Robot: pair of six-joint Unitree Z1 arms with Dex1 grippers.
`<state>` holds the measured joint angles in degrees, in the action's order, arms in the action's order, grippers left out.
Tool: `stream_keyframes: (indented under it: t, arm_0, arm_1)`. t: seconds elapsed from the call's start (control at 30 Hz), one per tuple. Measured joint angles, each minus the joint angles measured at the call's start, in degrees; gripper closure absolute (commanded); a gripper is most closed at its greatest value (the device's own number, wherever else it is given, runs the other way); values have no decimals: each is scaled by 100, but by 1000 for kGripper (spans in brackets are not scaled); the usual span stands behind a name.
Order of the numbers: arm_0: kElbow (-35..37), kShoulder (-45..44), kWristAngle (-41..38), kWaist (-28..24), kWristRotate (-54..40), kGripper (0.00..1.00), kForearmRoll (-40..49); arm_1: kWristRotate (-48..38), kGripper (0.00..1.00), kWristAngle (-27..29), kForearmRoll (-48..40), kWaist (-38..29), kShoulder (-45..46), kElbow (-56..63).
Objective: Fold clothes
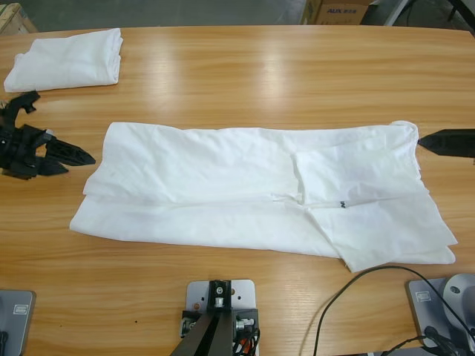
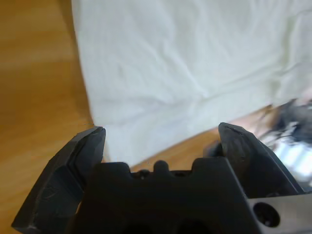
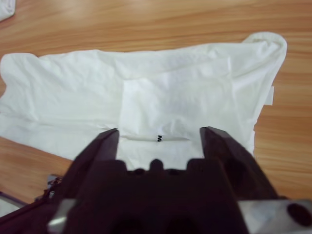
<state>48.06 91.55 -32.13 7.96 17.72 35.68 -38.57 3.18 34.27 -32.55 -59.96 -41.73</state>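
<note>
Lying half-folded along the long wooden tabletop (image 1: 223,67), thin white cotton T-shirt (image 1: 223,185) sits between left gripper (image 1: 78,156) and right gripper (image 3: 158,137), both fingers wide and empty; risk: pinching one layer only, dragging fold askew.
</note>
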Motion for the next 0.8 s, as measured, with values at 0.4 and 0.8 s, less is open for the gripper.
stream_keyframes:
  t: [0.4, 0.8]
  arm_0:
    - [-928, 982, -410, -982, 144, 47, -759]
    - [-679, 1300, -407, -838, 84, 46, -1366]
  arm_1:
    - [-128, 0, 0, 692, 0, 358, -9]
    - [-184, 0, 0, 1150, 0, 618, -58]
